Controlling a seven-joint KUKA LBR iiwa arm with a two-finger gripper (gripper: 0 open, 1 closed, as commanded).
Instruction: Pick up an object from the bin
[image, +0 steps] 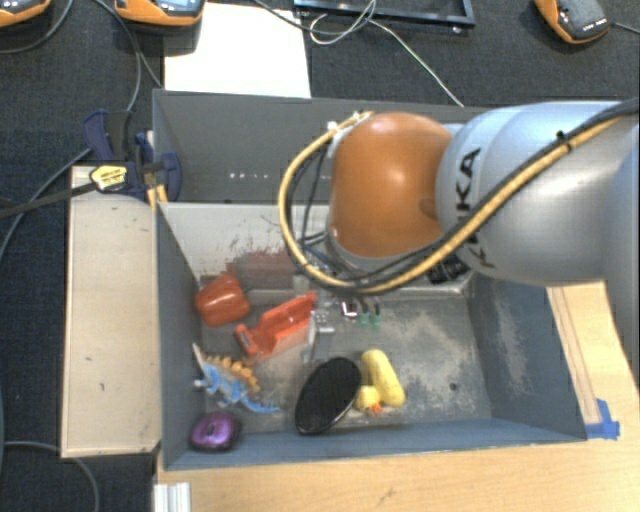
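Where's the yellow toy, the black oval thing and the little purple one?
yellow toy (382, 376), camera view, middle of its body.
black oval thing (327, 395), camera view, centre of its top.
little purple thing (213, 431), camera view, its middle.

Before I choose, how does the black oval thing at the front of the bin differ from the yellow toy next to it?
The black flat oval thing is dark, smooth and one plain shape; the yellow rounded toy is bright and lumpy, with an orange bit at its lower end. The black one covers more floor than the yellow one. Both lie side by side on the grey bin floor, near the front wall.
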